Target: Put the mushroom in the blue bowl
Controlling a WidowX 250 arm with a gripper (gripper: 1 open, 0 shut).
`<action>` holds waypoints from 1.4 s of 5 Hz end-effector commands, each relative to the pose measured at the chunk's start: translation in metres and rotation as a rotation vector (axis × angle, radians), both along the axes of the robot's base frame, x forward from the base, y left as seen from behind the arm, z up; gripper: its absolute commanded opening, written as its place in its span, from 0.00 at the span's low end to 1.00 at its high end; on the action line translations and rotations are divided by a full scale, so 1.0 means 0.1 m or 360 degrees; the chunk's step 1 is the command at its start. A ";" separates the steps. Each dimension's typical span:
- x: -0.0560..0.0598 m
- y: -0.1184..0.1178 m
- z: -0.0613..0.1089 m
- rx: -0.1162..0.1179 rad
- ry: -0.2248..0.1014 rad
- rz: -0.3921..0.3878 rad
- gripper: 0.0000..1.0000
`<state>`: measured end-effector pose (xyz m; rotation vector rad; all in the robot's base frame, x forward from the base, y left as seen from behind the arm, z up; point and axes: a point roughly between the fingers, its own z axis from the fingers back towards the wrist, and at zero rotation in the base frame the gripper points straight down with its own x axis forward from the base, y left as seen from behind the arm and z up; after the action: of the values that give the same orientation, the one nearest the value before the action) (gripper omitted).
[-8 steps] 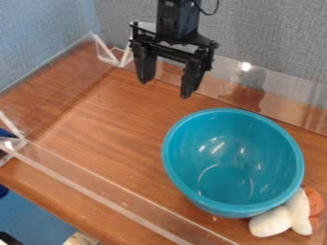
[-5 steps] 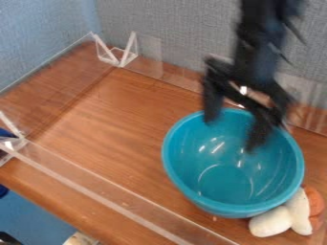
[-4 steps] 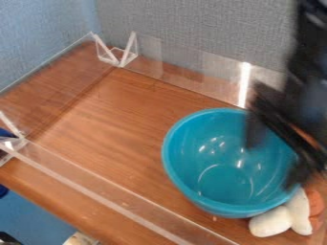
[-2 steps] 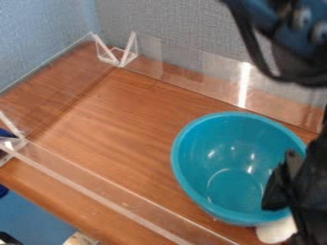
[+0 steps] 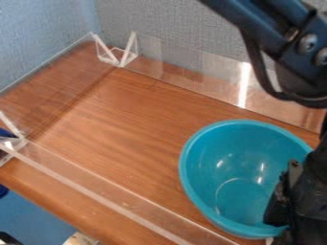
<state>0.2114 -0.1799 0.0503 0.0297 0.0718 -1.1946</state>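
Note:
The blue bowl (image 5: 243,172) sits on the wooden table at the lower right, empty as far as its inside shows. My gripper (image 5: 293,205) points down at the frame's bottom right corner, pressed against the bowl's right rim. Its dark fingers (image 5: 284,196) are partly cut off by the frame edge, so I cannot tell how far apart they stand. The mushroom is hidden, with the gripper covering the spot beside the bowl. The arm (image 5: 284,43) reaches in from the top right, over the bowl.
A low clear acrylic wall (image 5: 76,182) runs along the front of the wooden table (image 5: 115,115), and another along the back with a triangular bracket (image 5: 118,50). A white clip (image 5: 10,140) sits at the left edge.
The gripper has swung from the back of the table across the bowl and dropped down at its right front side. The bowl has shifted slightly to the right and forward. The mushroom has gone out of sight.

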 end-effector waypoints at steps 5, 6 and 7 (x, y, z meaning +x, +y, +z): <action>0.02 0.14 0.50 -0.0068 -0.0003 -0.0196 0.00; 0.01 0.20 0.54 -0.0044 0.0003 -0.0351 0.00; 0.01 0.28 0.51 -0.0035 -0.0001 -0.0515 0.00</action>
<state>0.2089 -0.1509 0.0873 0.0118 0.1153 -1.5120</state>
